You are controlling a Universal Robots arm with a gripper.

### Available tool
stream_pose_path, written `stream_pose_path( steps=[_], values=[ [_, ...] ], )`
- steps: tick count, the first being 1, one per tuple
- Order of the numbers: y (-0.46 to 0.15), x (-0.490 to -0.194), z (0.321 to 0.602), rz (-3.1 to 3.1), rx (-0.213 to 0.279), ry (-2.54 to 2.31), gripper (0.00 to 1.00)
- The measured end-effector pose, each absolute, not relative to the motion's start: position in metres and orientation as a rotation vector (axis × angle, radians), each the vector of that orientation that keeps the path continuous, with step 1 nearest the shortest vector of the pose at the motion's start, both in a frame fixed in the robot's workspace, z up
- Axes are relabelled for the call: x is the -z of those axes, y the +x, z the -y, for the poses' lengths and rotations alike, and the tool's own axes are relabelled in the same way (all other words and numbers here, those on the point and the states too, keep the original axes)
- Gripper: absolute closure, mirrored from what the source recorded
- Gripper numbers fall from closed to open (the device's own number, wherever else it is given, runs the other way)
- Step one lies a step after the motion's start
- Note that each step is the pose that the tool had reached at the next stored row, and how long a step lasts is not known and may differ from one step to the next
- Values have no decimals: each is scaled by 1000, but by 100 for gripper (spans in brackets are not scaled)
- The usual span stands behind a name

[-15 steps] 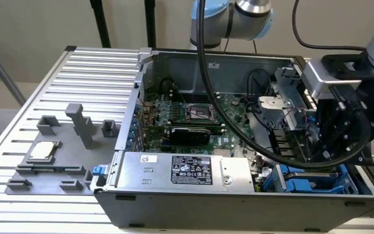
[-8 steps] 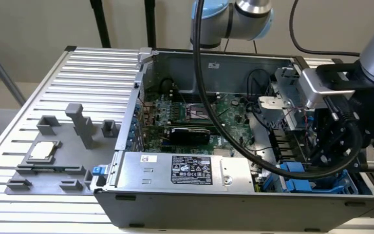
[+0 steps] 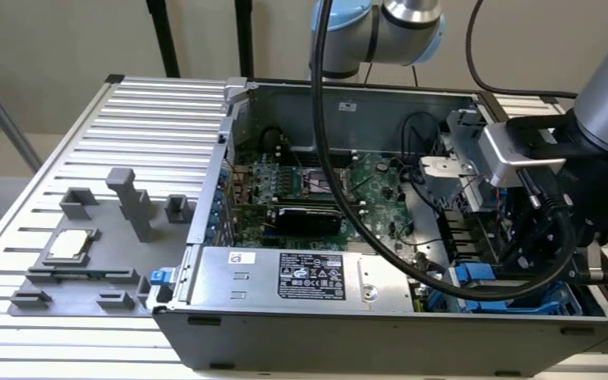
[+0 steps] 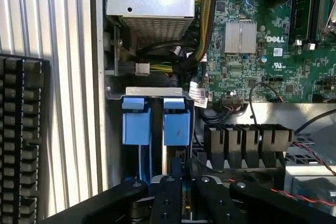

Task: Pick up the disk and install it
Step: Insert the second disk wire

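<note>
hand: the black hand (image 4: 181,192) hangs low over the drive bay corner of the open computer case (image 3: 315,336), on the exterior view's right. Its fingers look pinched together around a thin edge, so I'd call it closed on the disk.
disk: sits on edge in the bay right under the hand. The wrist view shows its blue carrier (image 4: 176,124) with a blue tab on top, going down into the slot between the fingers. In the exterior view you can just catch blue plastic (image 3: 473,277) below the arm.
second carrier: another blue one (image 4: 136,124) stands just beside it, parallel, in the next slot.
power supply: big grey box with a black label (image 3: 309,277) along the case's near wall, next to the bay.
motherboard: green board (image 3: 304,186) lies flat in the middle of the case, with cables running across it.
surface: ribbed metal surface (image 3: 146,119) holds the case and a grey fixture tray (image 3: 82,261) on the exterior view's left, well apart from the hand.
chip: small square silver chip (image 3: 70,244) rests on that tray.
</note>
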State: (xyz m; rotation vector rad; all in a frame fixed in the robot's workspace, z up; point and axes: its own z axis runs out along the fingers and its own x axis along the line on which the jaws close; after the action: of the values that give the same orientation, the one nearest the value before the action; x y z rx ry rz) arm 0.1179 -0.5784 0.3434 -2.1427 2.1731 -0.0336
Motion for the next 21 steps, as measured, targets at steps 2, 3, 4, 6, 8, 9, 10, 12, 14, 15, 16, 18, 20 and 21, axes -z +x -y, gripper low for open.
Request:
stream_pose_path(
  steps=[2, 3, 4, 6, 8, 9, 10, 12, 14, 15, 16, 18, 20, 21],
  values=[
    [118, -343, 578, -2172, 32, -2142, 100],
    [118, -343, 578, -2172, 31, -2141, 100],
    [118, -343, 578, -2171, 29, -2140, 100],
    [118, -343, 578, -2170, 27, -2139, 100],
    [118, -343, 578, -2169, 25, -2138, 100],
    [118, -343, 578, -2169, 25, -2138, 100],
    [118, -343, 578, -2169, 25, -2138, 100],
    [118, -342, 578, -2169, 25, -2138, 100],
    [118, -342, 578, -2169, 25, -2138, 100],
    [118, -342, 578, -2169, 25, -2138, 100],
    [118, -342, 578, -2169, 25, -2138, 100],
    [118, -341, 578, -2169, 25, -2138, 100],
    [119, -341, 578, -2169, 25, -2138, 100],
    [119, -341, 578, -2169, 25, -2138, 100]
  ],
)
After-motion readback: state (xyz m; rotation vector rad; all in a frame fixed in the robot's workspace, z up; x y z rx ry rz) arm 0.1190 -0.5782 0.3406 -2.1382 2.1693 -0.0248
